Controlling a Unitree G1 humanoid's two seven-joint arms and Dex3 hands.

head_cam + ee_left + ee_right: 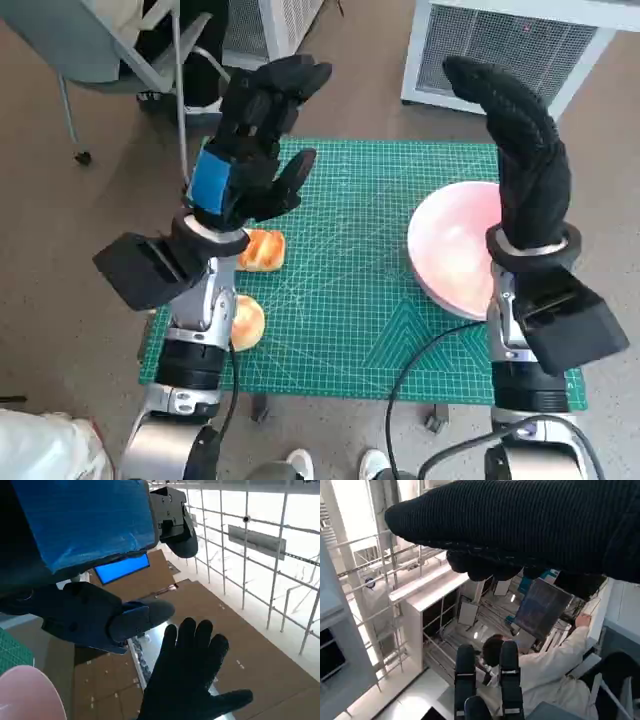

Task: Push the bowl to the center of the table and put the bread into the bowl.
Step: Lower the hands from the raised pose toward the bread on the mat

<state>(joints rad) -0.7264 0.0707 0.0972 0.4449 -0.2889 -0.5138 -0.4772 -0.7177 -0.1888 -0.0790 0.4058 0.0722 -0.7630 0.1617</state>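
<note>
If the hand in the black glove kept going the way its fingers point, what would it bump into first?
Probably nothing on the table. The right hand is raised above the pink bowl, pointing up and away; depth is unclear.

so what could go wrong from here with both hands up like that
The bowl lies at the mat's right side with the right hand and wrist over its right rim; a careless descent of the right hand might tip it rather than push it.

Two bread pieces lie under the left arm, partly hidden, so the left hand may come down on one and squash or nudge it toward the mat edge.
</note>
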